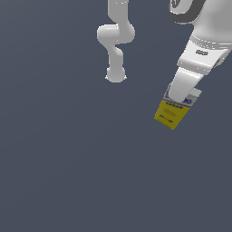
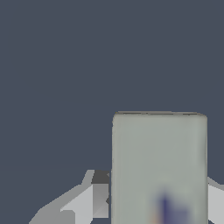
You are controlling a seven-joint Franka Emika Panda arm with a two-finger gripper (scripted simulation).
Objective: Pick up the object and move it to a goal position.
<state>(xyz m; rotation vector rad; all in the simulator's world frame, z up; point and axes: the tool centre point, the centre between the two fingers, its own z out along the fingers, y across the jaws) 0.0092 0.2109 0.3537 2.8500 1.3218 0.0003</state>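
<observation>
Exterior view: at three o'clock, the white robot gripper (image 1: pixel 180 97) clamps the white-and-blue top of a small yellow rectangular carton (image 1: pixel 171 114), jaws closed on it, carton tilted, apparently lifted for transfer above the grey floor (image 1: pixel 68 172).

The carton (image 1: pixel 171 114) hangs tilted below the hand (image 1: pixel 180 96), toward the exterior view's right.

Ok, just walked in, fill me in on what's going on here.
A white Panda arm has its gripper closed on a small carton with a yellow body and a white-and-blue top band. The carton hangs tilted below the fingers, which grip it on either side. No goal marker is visible over the plain grey surface.
</observation>
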